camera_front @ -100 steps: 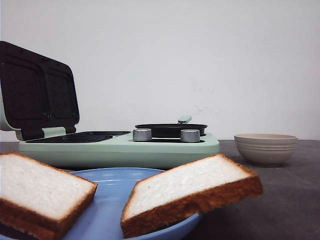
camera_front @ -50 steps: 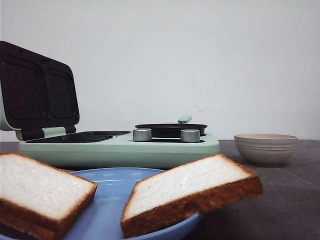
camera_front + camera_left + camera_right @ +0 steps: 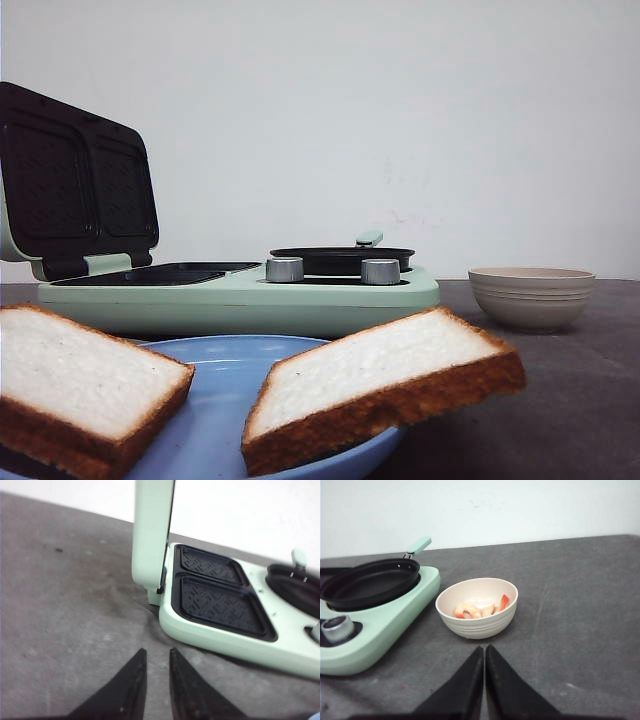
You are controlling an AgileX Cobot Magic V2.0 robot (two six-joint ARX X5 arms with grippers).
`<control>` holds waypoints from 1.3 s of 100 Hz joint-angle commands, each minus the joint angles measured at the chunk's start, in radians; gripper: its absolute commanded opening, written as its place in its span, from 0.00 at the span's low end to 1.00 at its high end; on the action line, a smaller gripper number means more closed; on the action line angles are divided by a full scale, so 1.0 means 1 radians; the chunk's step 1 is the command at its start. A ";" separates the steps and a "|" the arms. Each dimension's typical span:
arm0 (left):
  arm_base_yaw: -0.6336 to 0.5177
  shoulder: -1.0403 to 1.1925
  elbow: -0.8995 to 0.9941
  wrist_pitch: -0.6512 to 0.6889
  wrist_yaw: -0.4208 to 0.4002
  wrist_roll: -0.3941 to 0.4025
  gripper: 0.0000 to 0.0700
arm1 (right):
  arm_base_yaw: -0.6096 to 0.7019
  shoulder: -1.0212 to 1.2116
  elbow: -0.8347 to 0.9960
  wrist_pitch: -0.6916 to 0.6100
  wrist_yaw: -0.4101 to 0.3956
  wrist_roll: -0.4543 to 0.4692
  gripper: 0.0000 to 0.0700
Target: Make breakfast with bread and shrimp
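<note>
Two slices of bread lie on a blue plate (image 3: 222, 392) at the front: one (image 3: 80, 375) on the left, the other (image 3: 375, 372) tilted over the plate's right rim. Shrimp (image 3: 474, 611), pinkish-orange, sit inside a beige ribbed bowl (image 3: 479, 626). In the right wrist view my right gripper (image 3: 484, 647) hangs just short of that bowl, shut and empty. In the left wrist view my left gripper (image 3: 157, 651) hovers over bare table beside the sandwich maker (image 3: 235, 637), its jaws a narrow gap apart with nothing between them. Neither gripper shows in the front view.
The mint-green sandwich maker (image 3: 240, 298) stands mid-table with its lid (image 3: 75, 180) raised and dark grill plates (image 3: 220, 605) exposed. A black pan (image 3: 340, 260) sits on its right half behind two metal knobs (image 3: 284, 269). The bowl (image 3: 530, 298) stands to its right. The tabletop is grey.
</note>
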 commanded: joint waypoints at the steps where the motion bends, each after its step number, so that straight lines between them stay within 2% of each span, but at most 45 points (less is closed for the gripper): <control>1: 0.002 0.000 -0.013 -0.015 0.018 -0.150 0.01 | 0.002 0.001 0.000 0.003 -0.001 0.098 0.00; 11: 0.002 0.006 0.001 -0.054 0.056 -0.241 0.01 | 0.002 0.002 0.017 -0.042 -0.003 0.196 0.00; 22: 0.002 0.020 0.018 -0.096 0.109 -0.292 0.01 | 0.002 0.002 0.040 -0.097 -0.018 0.267 0.00; 45: 0.002 0.078 0.065 -0.120 0.208 -0.351 0.01 | 0.000 0.031 0.085 -0.128 -0.098 0.354 0.00; 65: 0.002 0.188 0.137 -0.147 0.300 -0.371 0.01 | 0.000 0.144 0.146 -0.165 -0.151 0.364 0.00; 79: 0.002 0.302 0.211 -0.225 0.311 -0.312 0.01 | 0.000 0.267 0.214 -0.195 -0.172 0.359 0.00; 104: 0.002 0.522 0.346 -0.315 0.407 -0.207 0.01 | 0.000 0.504 0.344 -0.239 -0.261 0.299 0.00; 130: 0.002 0.707 0.493 -0.521 0.434 -0.039 0.02 | 0.000 0.606 0.413 -0.262 -0.266 0.278 0.00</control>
